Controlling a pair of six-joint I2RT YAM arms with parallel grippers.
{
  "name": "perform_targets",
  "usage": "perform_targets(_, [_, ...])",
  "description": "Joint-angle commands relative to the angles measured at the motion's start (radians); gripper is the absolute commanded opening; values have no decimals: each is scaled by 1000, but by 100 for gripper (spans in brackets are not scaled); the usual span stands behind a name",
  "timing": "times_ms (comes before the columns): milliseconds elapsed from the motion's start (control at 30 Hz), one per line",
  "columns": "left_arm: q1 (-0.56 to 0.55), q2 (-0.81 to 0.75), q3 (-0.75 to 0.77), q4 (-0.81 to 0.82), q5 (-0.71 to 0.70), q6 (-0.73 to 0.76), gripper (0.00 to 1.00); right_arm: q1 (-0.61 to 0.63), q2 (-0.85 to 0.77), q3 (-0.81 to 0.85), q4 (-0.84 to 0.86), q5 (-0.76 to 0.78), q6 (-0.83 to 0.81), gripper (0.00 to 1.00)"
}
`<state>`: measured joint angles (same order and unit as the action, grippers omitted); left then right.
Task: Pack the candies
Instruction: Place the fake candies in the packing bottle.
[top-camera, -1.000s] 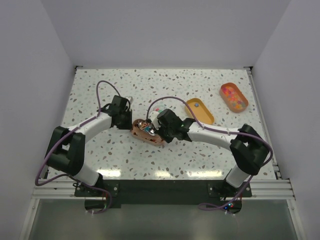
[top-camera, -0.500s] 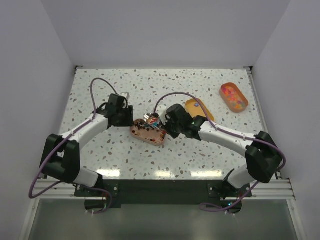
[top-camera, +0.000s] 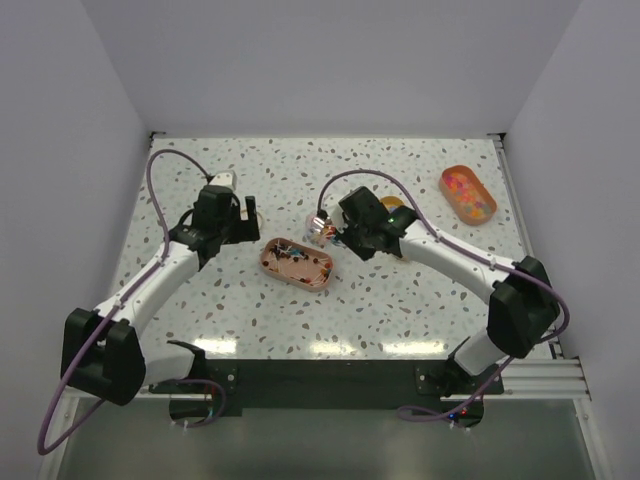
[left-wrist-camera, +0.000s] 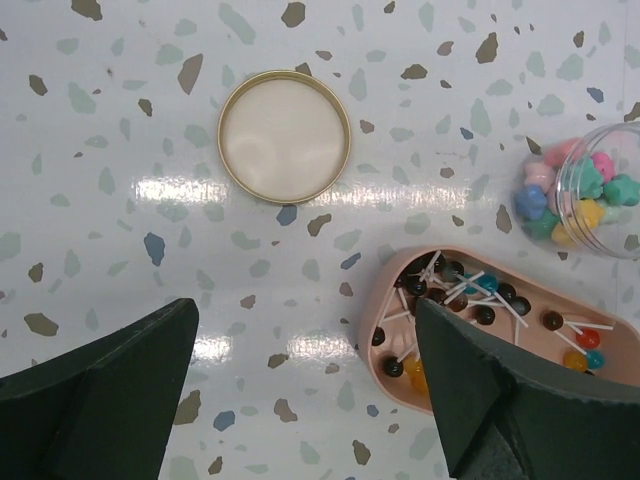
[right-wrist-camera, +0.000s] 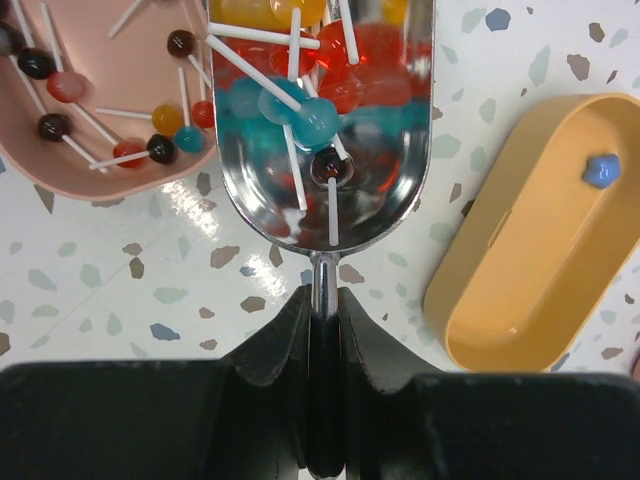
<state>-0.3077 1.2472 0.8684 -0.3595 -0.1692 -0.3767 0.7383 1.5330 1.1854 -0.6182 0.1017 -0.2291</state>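
Peeking in at the edge of the left wrist view, a clear jar is cut off, with soft-coloured candies inside. A gold lid lies apart from it. The pink tray holds lollipops. The right gripper pinches the handle of a shiny scoop full of lollipops, beside a yellow tray with one blue candy. The left gripper is spread wide. A second ago it was at the pink tray; now it has backed away.
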Motion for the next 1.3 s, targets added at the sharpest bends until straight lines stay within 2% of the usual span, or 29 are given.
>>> perform_targets(0, [10, -17, 9, 16, -59, 10, 96, -1, 48, 85, -104, 81, -36, 0])
perform_targets(167, [13, -43, 6, 10, -104, 15, 100, 1, 104, 155, -178, 133, -35, 0])
perform_targets(467, [22, -71, 4, -2, -151, 16, 100, -1, 225, 302, -313, 191, -33, 0])
perform_targets(1267, [42, -88, 0, -2, -122, 15, 100, 87, 395, 583, -592, 375, -49, 0])
